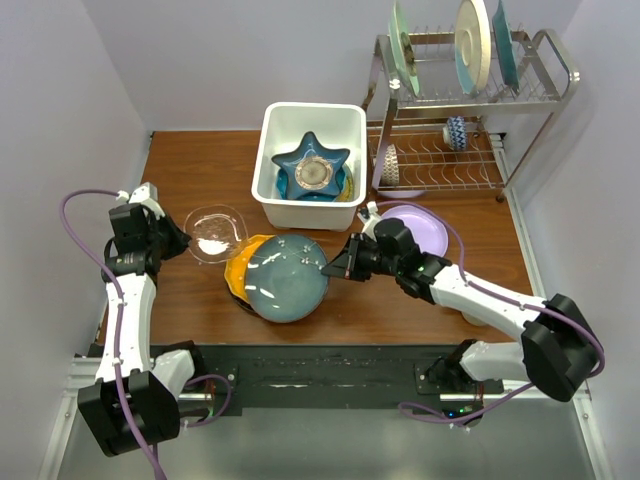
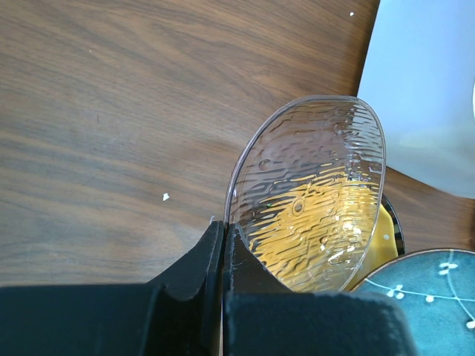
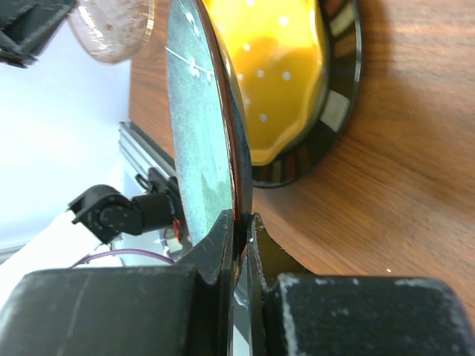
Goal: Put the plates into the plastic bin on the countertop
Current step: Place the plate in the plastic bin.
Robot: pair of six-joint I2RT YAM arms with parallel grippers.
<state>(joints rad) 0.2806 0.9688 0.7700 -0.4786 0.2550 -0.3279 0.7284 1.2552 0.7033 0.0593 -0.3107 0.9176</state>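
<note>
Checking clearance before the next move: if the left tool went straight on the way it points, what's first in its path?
The left tool carries a glass plate that leads; it likely meets the teal plate in the right tool first, depth unclear.

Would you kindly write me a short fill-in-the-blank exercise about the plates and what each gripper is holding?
1. The clear glass plate is clamped at its rim by the left gripper, whose jaws are ____.
2. The right gripper is shut on the dark teal plate; the orange plate beside it bears white ____.
3. In the plastic bin, the blue plate on top is shaped like a ____.
Missing words: shut; dots; star.
</note>
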